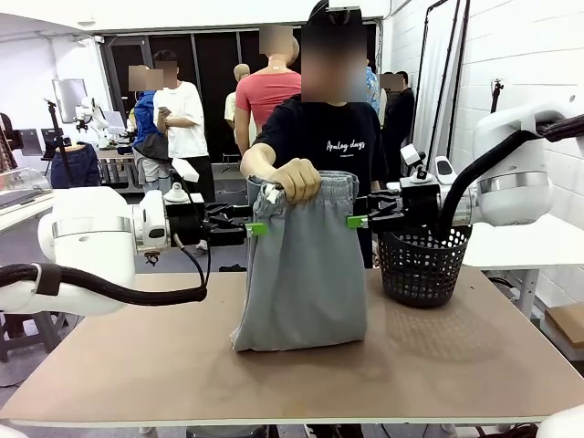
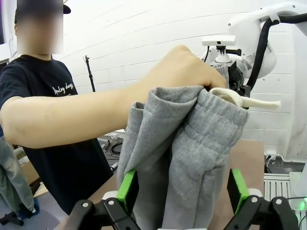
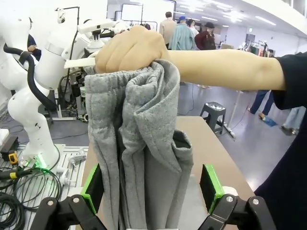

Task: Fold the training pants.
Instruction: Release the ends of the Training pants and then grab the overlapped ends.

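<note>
A person's hand (image 1: 294, 180) holds the light grey training pants (image 1: 306, 274) up by the gathered waistband, and their lower end rests on the table (image 1: 474, 356). My left gripper (image 1: 256, 228) is at the left edge of the pants, just below the waistband, and my right gripper (image 1: 357, 221) is at the right edge. In the left wrist view the pants (image 2: 192, 143) hang between the open left gripper's (image 2: 182, 191) green pads. The right wrist view shows the bunched pants (image 3: 139, 143) between the spread fingers of the right gripper (image 3: 151, 188), which is open too. Neither gripper is pinching the cloth.
A black mesh basket (image 1: 422, 265) stands on the table right of the pants, just behind my right gripper. The person (image 1: 328, 137) stands at the far edge. Bare tabletop lies in front of and left of the pants.
</note>
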`<control>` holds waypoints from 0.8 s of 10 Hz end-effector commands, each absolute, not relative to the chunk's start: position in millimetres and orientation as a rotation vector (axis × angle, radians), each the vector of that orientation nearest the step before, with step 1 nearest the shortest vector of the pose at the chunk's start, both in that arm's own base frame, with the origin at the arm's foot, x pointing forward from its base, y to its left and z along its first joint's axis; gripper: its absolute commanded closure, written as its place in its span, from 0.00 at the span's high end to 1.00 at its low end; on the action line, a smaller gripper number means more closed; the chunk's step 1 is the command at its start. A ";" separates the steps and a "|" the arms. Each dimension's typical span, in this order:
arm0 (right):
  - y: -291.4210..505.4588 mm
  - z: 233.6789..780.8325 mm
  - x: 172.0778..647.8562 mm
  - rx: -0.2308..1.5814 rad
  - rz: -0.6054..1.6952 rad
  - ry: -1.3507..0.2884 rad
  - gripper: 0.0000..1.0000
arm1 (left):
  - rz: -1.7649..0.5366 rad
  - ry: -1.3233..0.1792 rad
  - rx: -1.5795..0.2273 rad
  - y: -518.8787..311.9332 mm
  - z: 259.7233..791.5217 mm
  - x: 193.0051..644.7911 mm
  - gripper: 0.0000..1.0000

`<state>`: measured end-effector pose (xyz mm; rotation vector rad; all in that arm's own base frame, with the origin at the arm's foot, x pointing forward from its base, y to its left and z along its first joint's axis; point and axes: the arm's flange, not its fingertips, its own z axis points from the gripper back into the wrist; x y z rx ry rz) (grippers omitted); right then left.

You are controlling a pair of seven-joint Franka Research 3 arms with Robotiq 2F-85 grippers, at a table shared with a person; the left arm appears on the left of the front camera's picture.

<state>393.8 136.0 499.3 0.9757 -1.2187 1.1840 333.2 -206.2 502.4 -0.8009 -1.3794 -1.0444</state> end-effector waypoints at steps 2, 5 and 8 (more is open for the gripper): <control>137.1 494.4 390.5 0.957 1.137 -1.268 1.00 | -1.010 -1.404 -0.796 -201.7 499.7 328.1 0.98; 143.4 487.3 391.1 1.040 1.143 -1.218 1.00 | -1.040 -1.370 -0.815 -199.5 493.9 332.2 0.98; 144.9 485.3 392.8 1.062 1.148 -1.190 1.00 | -1.034 -1.385 -0.792 -195.0 490.2 335.4 0.98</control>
